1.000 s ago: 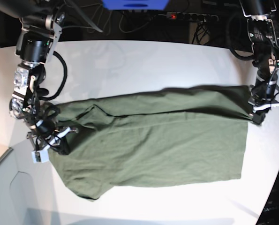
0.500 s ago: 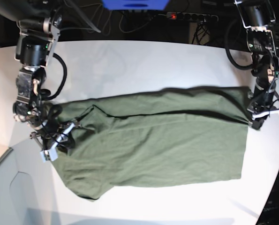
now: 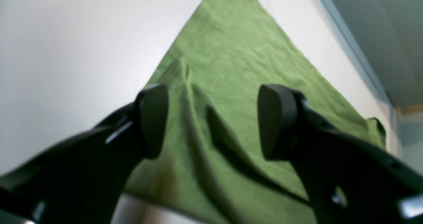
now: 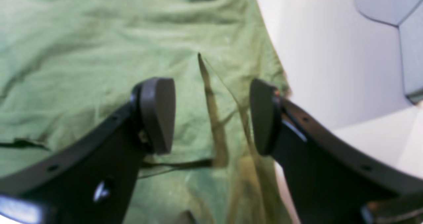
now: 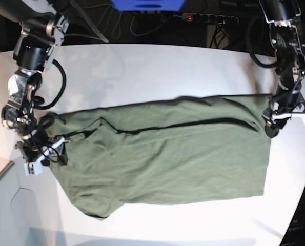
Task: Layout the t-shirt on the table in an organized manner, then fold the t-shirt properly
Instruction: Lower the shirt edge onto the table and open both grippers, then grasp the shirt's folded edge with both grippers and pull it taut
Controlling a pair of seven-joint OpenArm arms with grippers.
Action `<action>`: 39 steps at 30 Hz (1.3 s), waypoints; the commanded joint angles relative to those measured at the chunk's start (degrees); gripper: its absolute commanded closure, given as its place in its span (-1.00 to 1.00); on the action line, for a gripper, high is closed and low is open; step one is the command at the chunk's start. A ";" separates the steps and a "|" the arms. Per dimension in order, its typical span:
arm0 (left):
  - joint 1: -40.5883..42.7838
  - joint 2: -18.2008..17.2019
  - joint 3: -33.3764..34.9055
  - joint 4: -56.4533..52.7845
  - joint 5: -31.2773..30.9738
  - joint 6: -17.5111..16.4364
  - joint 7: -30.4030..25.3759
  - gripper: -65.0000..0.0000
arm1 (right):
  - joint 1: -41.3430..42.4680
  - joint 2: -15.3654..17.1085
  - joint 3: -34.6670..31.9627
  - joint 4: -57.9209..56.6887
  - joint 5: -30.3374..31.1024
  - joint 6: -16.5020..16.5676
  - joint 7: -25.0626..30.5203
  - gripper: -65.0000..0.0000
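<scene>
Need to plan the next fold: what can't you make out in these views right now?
- t-shirt: collar and label unseen, base view, fabric folded over.
- Shirt's near edge under the left end effector: blurred, cut off by the left wrist view's bottom edge.
- Right end effector: fabric below blurred, right wrist view.

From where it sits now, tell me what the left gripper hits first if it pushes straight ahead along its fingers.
Most likely the olive-green cotton t-shirt: the open left gripper points down over a raised fold of that fabric, with the white table under it. Depth is hard to judge.
</scene>
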 commanded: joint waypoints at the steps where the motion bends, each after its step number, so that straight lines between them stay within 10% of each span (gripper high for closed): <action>1: 0.89 -0.19 -0.48 0.52 -0.01 -0.29 -0.69 -0.27 | 0.20 1.01 0.75 1.72 0.58 0.43 1.05 -0.11; 18: -1.84 -0.19 -1.80 -14.95 0.17 -0.47 -0.34 -0.25 | -4.90 1.98 0.75 3.57 0.41 0.52 0.79 -0.11; 27: -3.95 -0.19 1.54 -15.74 0.17 -0.47 -0.69 0.58 | -5.78 5.32 0.83 -2.32 0.58 0.52 1.14 -0.11; 39: -4.04 -0.19 1.28 -15.74 0.17 -0.47 -0.60 1.00 | -3.41 7.61 0.83 -11.55 0.58 0.43 1.14 0.03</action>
